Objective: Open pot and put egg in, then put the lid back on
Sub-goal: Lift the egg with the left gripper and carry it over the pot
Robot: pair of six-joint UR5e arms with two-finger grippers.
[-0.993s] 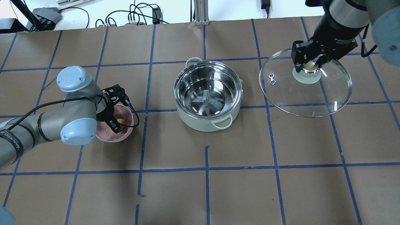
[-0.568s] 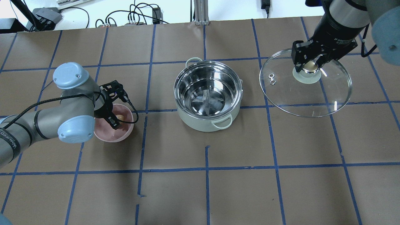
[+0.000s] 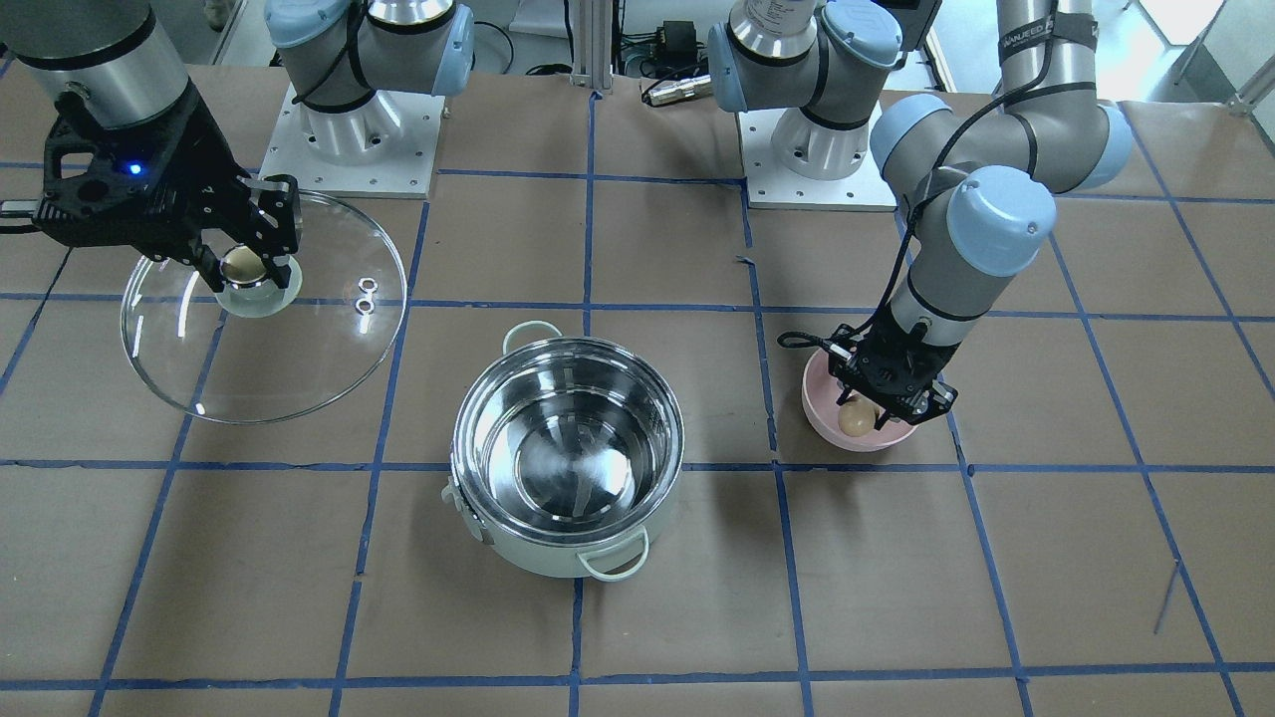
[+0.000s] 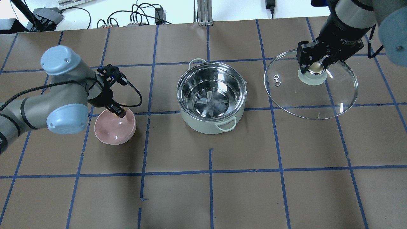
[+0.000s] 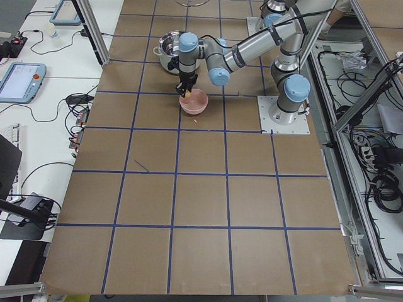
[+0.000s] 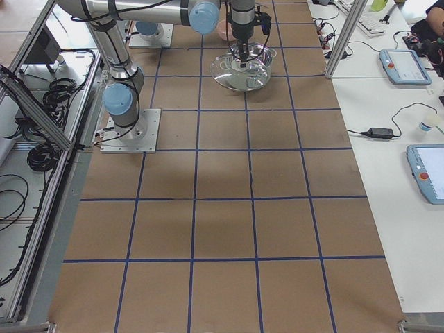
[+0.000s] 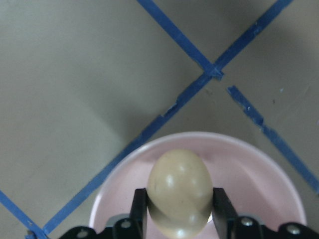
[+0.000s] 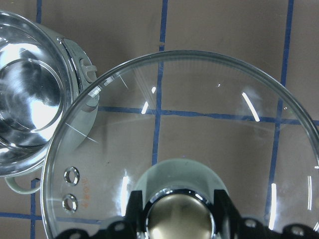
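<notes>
1. Centrally, we see the pot (image 4: 206,128) standing open on the desk (image 4: 254,197), its shiny steel inside and its two loop handles showing.
2. We find the left end effector (image 4: 119,112) clamped on the egg (image 7: 179,191): in the left wrist view its two fingers (image 7: 141,209) press the egg's sides.
3. We see the egg held over the pink bowl (image 4: 111,135), which sits on the desk on the robot's left of the pot, well apart from it.
4. We find the right end effector (image 4: 314,66) closed on the brassy knob (image 8: 179,219) of the lid (image 4: 311,98), with a finger on each side of it.
5. We see the lid off the pot, held on the robot's right of it, with its steam vent (image 4: 278,84) on the side towards the pot.
6. Through the lid's clear glass we make out the tape lines beneath.
7. We note that brown paper (image 4: 178,200) covers the desk, marked into squares by blue tape (image 4: 210,171).
</notes>
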